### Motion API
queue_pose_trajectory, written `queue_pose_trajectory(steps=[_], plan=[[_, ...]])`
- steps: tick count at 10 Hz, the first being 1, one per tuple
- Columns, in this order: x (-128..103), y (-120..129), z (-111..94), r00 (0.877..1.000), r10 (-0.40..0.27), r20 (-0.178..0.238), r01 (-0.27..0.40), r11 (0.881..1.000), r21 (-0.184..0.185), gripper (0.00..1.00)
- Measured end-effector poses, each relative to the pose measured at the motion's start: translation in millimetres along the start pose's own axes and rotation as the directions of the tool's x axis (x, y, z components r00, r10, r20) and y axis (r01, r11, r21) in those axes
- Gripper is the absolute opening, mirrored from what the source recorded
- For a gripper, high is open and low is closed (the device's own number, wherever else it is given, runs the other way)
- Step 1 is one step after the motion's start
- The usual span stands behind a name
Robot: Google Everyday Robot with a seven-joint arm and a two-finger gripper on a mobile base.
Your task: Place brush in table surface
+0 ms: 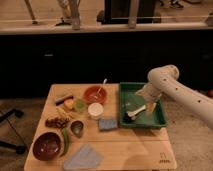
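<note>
The brush (136, 111), with a white handle and a black bristle head, lies inside the green tray (140, 123) on the right part of the light wooden table surface (130, 150). My gripper (145, 98) is at the end of the white arm that comes in from the right. It hangs above the tray and, in the picture, near the upper end of the brush handle. Whether it touches the handle cannot be told.
On the left of the table stand an orange-red bowl with a spoon (95, 93), a white cup (95, 110), a blue sponge (107, 124), a dark red bowl (47, 146), a grey-blue cloth (83, 157) and several small food items. A dark logo (161, 161) marks the front right corner.
</note>
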Motion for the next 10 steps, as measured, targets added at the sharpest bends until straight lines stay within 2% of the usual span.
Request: queue_pose_trajectory(steps=[4, 10], plan=[[5.7, -2.9, 16.9, 1.000, 0.010, -0.009, -0.010, 1.000, -0.026, 0.80], [8.6, -14.2, 53.2, 1.000, 0.018, -0.011, -0.019, 0.997, -0.071, 0.80]])
